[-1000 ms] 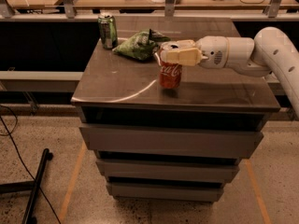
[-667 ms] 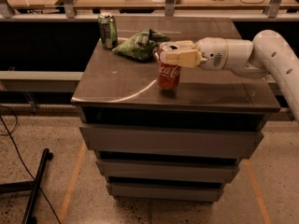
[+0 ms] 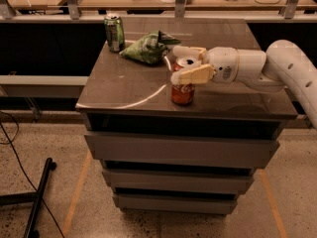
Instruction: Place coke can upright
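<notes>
The coke can (image 3: 183, 90) is red with white script and a silver top. It stands upright on the dark counter (image 3: 129, 90), right of the middle. My gripper (image 3: 188, 64) reaches in from the right at the level of the can's top. Its fingers are spread, one finger (image 3: 192, 75) in front of the can's upper part and the other behind it. The jaws look open and straddle the can's top without squeezing it.
A green can (image 3: 114, 31) stands upright at the counter's back left corner. A green chip bag (image 3: 148, 47) lies behind the coke can. The counter sits on a cabinet with drawers (image 3: 178, 152). A black stand leg (image 3: 39, 192) lies on the floor at the left.
The coke can now sits lower, resting on the counter. The gripper's fingers have spread apart around its top. The arm has hardly moved.
</notes>
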{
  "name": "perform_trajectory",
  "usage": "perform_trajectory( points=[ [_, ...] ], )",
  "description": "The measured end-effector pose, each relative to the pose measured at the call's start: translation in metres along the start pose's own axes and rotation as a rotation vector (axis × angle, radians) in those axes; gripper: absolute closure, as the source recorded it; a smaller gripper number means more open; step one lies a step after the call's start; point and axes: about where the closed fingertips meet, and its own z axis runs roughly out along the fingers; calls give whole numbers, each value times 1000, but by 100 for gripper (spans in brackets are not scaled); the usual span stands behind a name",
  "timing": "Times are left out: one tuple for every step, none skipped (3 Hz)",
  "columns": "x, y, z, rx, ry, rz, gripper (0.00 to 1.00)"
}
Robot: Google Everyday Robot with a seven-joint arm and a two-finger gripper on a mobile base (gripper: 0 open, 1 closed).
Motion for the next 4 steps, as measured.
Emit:
perform_trajectory(
  points=[
    [10, -1, 4, 17, 39, -7, 0],
    [14, -4, 2, 49, 154, -55, 0],
    [27, -19, -36, 138, 274, -79, 0],
    [40, -30, -84, 215, 308, -76, 0]
  ],
)
